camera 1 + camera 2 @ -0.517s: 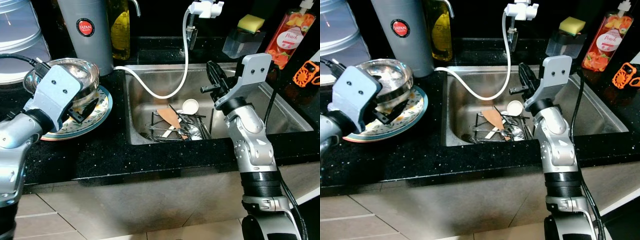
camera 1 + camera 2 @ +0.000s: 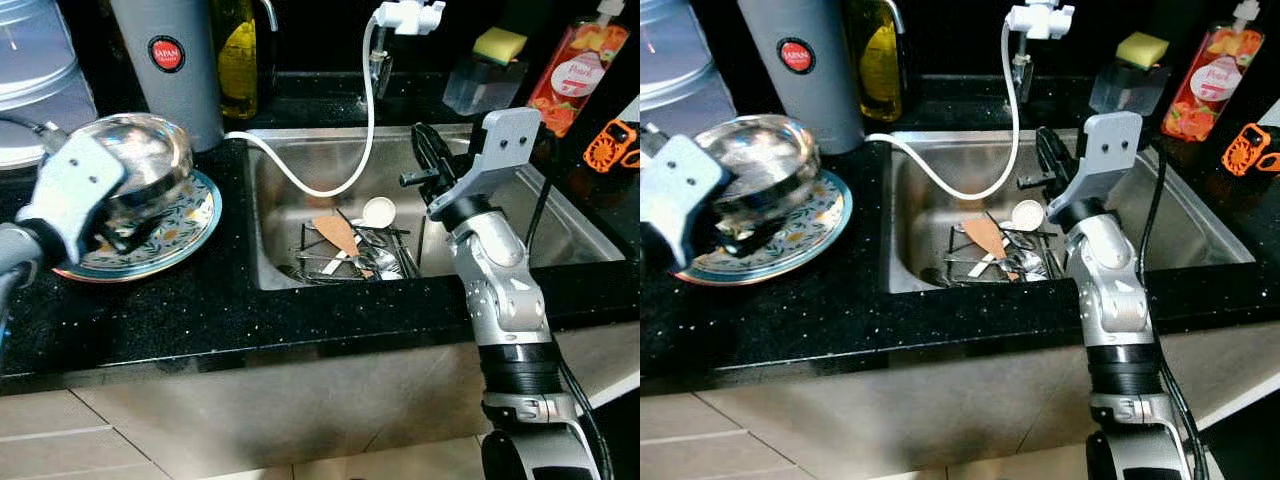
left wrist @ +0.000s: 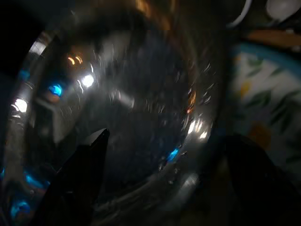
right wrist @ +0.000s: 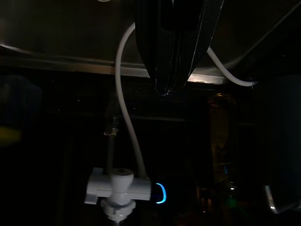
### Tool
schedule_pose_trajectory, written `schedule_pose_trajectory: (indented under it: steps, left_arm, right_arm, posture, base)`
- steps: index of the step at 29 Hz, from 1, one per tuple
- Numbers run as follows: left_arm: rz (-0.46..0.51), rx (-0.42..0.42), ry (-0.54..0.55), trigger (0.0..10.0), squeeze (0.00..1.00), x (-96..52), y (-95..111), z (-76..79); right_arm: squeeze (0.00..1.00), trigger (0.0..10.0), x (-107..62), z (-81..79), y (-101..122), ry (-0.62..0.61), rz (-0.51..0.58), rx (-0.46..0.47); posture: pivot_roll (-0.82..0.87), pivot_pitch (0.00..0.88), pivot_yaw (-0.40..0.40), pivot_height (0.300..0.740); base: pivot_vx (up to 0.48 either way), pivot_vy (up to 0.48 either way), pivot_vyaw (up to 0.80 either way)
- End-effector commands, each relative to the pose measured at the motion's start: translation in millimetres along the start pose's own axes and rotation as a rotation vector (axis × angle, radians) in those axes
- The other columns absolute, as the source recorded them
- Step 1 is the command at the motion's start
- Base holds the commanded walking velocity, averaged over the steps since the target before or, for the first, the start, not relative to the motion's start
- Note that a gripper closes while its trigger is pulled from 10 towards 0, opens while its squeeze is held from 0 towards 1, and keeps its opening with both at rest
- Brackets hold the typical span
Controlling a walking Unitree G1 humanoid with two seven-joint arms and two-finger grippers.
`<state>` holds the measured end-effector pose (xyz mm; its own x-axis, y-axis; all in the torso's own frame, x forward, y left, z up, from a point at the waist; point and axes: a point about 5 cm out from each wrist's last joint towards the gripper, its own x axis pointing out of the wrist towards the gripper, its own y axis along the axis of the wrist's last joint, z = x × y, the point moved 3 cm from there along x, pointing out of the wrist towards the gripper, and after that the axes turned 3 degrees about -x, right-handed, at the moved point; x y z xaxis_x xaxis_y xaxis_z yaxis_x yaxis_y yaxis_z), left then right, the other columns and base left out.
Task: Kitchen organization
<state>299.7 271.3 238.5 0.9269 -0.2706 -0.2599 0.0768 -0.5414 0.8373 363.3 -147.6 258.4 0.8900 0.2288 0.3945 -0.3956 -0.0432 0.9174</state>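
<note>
At the far left of the black table (image 2: 200, 310), the left claw (image 2: 120, 235) is at the near side of a steel bowl (image 2: 140, 160). The left wrist view shows its two fingers (image 3: 80, 174) spread wide, one against the bowl's inner wall and the other outside the rim, so whether it grips the bowl I cannot tell. The bowl is tilted, its open inside toward the camera, and sits on a flowered plate (image 2: 185, 235), toward the plate's 10 o'clock edge.

At the plate's 1 o'clock stands a grey canister (image 2: 170, 65) with a red round label, and just beside that, at its 3 o'clock, an oil bottle (image 2: 238, 60).

The sink (image 2: 290, 180) lies in the middle. In its basin is a heap of utensils: a wooden spatula (image 2: 338, 235), a white spoon (image 2: 379, 211) and metal cutlery (image 2: 385, 260). A white hose (image 2: 340, 170) curves from the tap (image 2: 408, 17) at the sink's 12 o'clock down to the rim at 10 o'clock.

The right claw (image 2: 428, 152) hovers above the sink's right half, fingers pressed together on nothing, pointing toward the tap.

At the sink's 1 o'clock sits a sponge (image 2: 503, 45) on a holder, with an orange soap bottle (image 2: 580, 60) at its 3 o'clock.
</note>
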Motion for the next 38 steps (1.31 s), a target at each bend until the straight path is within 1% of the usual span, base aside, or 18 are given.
schedule_pose_trajectory:
  steps: [1, 4, 5, 6, 7, 12, 14, 15, 17, 19, 21, 22, 23, 25, 31, 34, 36, 38]
  left_arm:
    - [-0.063, 0.04, -0.026, 9.9, 0.0, -2.9, -9, -2.5]
    - [-0.087, 0.057, -0.049, 9.9, 0.0, -3.1, -13, -1.0]
    - [-0.103, 0.071, -0.05, 0.8, 0.0, -1.8, -17, -0.3]
    - [-0.103, 0.071, -0.05, 0.8, 0.0, -1.8, -17, -0.3]
    - [-0.106, 0.08, -0.041, 0.0, 0.0, 0.1, -19, -0.6]
    - [-0.069, 0.15, 0.026, 0.0, 0.0, 8.2, -13, -6.3]
    - [-0.048, 0.216, 0.051, 0.0, 0.0, 11.0, -8, -8.2]
    - [-0.048, 0.216, 0.051, 0.0, 0.0, 11.0, -8, -8.2]
    - [-0.014, 0.29, 0.056, 0.0, 0.0, 14.1, 1, -3.9]
    - [0.0, 0.307, 0.059, 0.0, 0.0, 15.2, 4, -2.8]
    - [0.031, 0.366, 0.069, 0.0, 0.0, 17.4, 10, -0.9]
    - [0.056, 0.392, 0.072, 8.4, 0.0, 19.0, 16, 1.6]
    - [0.075, 0.41, 0.071, 10.0, 0.0, 20.7, 21, 4.2]
    - [0.075, 0.41, 0.071, 10.0, 0.0, 20.7, 21, 4.2]
    - [0.162, 0.509, 0.047, 10.0, 0.0, 28.5, 42, 16.4]
    - [0.293, 0.589, 0.008, 10.0, 0.0, 38.2, 71, 34.0]
    - [0.293, 0.589, 0.008, 10.0, 0.0, 38.2, 71, 34.0]
    - [0.347, 0.659, -0.058, 10.0, 0.0, 48.3, 83, 52.1]
  right_arm:
    - [0.0, 10.0, -1.7, 2.5, -2, -0.011, -0.005, 0.003]
    - [0.0, 10.0, -1.6, 2.4, -2, -0.011, -0.005, 0.003]
    - [0.0, 10.0, -1.9, 2.6, -2, -0.013, -0.005, 0.003]
    - [0.0, 10.0, -1.9, 2.6, -2, -0.013, -0.005, 0.003]
    - [0.0, 10.0, -2.2, 3.0, -2, -0.016, -0.005, 0.002]
    - [0.0, 10.0, -2.3, 4.2, -2, -0.022, -0.003, 0.001]
    - [0.0, 10.0, -2.0, 4.0, -1, -0.022, -0.002, 0.001]
    - [0.0, 10.0, -2.0, 4.0, -1, -0.022, -0.002, 0.001]
    - [0.0, 10.0, -1.7, 1.6, -1, -0.014, 0.0, 0.007]
    - [0.0, 10.0, -1.5, 0.7, -1, -0.01, 0.0, 0.009]
    - [0.0, 10.0, -1.3, -3.6, -1, 0.007, 0.001, 0.021]
    - [0.0, 10.0, -1.1, -7.7, -1, 0.027, 0.001, 0.036]
    - [0.0, 10.0, -0.9, -11.6, 0, 0.046, 0.001, 0.051]
    - [0.0, 10.0, -0.9, -11.6, 0, 0.046, 0.001, 0.051]
    - [0.0, 10.0, -1.8, -30.0, 2, 0.153, -0.001, 0.119]
    - [0.0, 10.0, -3.6, -49.1, 6, 0.258, -0.006, 0.232]
    - [0.0, 10.0, -3.6, -49.1, 6, 0.258, -0.006, 0.232]
    - [0.0, 10.0, -5.2, -63.3, 7, 0.33, -0.019, 0.289]
  posture:
    - [0.18, 0.0, -0.038, 0.74]
    - [0.18, 0.0, -0.038, 0.74]
    - [0.17, 0.0, -0.036, 0.74]
    - [0.17, 0.0, -0.036, 0.74]
    - [0.17, 0.0, -0.035, 0.74]
    - [0.17, 0.0, -0.036, 0.74]
    - [0.17, 0.0, -0.036, 0.74]
    - [0.17, 0.0, -0.036, 0.74]
    - [0.17, 0.0, -0.036, 0.74]
    - [0.17, 0.0, -0.036, 0.74]
    - [0.17, 0.0, -0.036, 0.74]
    - [0.17, 0.0, -0.036, 0.74]
    - [0.17, 0.0, -0.036, 0.74]
    - [0.17, 0.0, -0.036, 0.74]
    - [0.16, 0.0, -0.037, 0.74]
    - [0.16, 0.0, -0.036, 0.74]
    - [0.16, 0.0, -0.036, 0.74]
    - [0.15, 0.0, -0.033, 0.74]
  base:
    - [0.0, 0.0, 0.0]
    - [0.0, 0.0, 0.0]
    - [0.0, 0.0, 0.0]
    - [0.0, 0.0, 0.0]
    - [0.0, 0.0, 0.0]
    - [0.0, 0.0, 0.0]
    - [0.0, 0.0, 0.0]
    - [0.0, 0.0, 0.0]
    - [0.0, 0.0, 0.0]
    - [0.0, 0.0, 0.0]
    - [0.0, 0.0, 0.0]
    - [0.0, 0.0, 0.0]
    - [0.0, 0.0, 0.0]
    - [0.0, 0.0, 0.0]
    - [0.0, 0.0, 0.0]
    - [0.0, 0.0, 0.0]
    - [0.0, 0.0, 0.0]
    - [0.0, 0.0, 0.0]
